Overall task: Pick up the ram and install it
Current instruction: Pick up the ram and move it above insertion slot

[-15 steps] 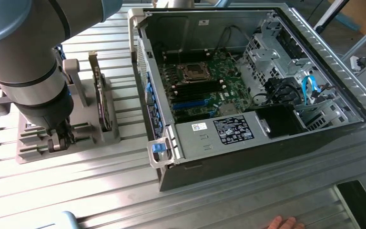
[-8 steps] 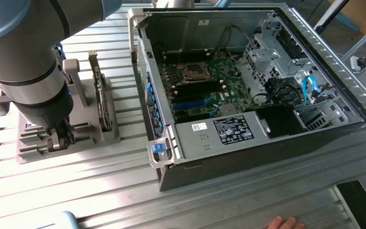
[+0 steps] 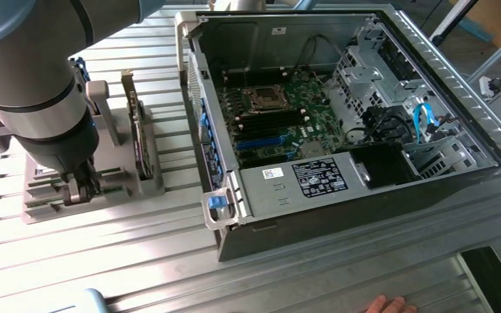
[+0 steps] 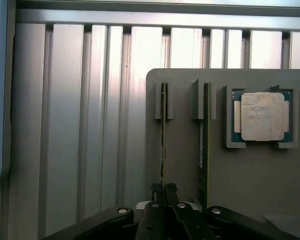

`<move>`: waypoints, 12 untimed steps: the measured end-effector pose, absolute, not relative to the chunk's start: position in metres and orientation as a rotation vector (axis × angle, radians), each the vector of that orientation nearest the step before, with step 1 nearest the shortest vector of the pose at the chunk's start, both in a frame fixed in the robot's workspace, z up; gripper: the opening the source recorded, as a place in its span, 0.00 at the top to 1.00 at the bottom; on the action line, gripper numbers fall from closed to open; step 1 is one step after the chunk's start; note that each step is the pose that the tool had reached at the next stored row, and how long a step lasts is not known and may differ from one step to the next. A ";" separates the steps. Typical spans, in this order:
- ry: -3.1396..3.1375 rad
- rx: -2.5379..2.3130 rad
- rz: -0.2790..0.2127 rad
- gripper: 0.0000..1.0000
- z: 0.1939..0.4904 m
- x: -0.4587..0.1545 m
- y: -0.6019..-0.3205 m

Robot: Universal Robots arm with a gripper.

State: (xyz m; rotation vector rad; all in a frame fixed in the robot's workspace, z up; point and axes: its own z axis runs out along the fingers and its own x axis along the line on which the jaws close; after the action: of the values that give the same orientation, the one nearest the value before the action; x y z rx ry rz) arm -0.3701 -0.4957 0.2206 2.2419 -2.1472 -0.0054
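As I scan from the exterior view's left, my one arm [image 3: 33, 85] is reaching down over the grey holder [image 3: 42, 199] at the left of the slatted table [image 3: 146, 261]. The gripper [image 3: 81, 189] is right down in it. On the wrist camera the jaws are drawn in narrow, pinching the top edge of the ram [image 4: 163, 135]. That's the thin green stick, standing on edge in its slot with the guide posts hugging its far end.

First worry: it's a slim bite on a thin edge. If the stick comes up tilted, I judge it could bind against those posts, or slip out of the pads.

Second worry: a second board [image 4: 204, 145] stands just beside it in the neighbouring slot. It's close enough that a sideways drift of the fingers could knock it. That isn't the tall upright card [image 3: 137, 140] I see in the exterior view.

Moving right, the open computer case [image 3: 268, 195] lies with its motherboard [image 3: 276, 124] exposed, black memory slots across the middle. The walls stand high all round, so a shallow approach could clip the rim, and a skewed stick wouldn't seat.

Near the front edge, right of centre, a person's hand [image 3: 388, 304] rests on the table. That's inside my working area, and I don't like it.

Count: one arm, one gripper, one holder, three boards on edge in it, one processor chip [image 4: 262, 116] in its recess, one case, one hand.
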 end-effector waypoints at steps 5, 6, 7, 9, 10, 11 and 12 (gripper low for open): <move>-2.147 2.242 -0.005 0.88 0.228 -0.370 -0.496; -2.147 2.242 -0.005 0.88 0.229 -0.370 -0.496; -2.147 2.242 -0.005 0.88 0.230 -0.370 -0.496; -2.147 2.242 -0.005 0.88 0.232 -0.369 -0.496; -2.147 2.242 -0.005 0.88 0.232 -0.369 -0.496; -2.147 2.242 -0.005 0.88 0.233 -0.369 -0.496; -2.147 2.242 -0.005 0.88 0.234 -0.369 -0.496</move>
State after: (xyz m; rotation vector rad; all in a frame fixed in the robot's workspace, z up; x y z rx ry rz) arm -0.3692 -0.4957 0.2342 2.2419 -2.1471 -0.0053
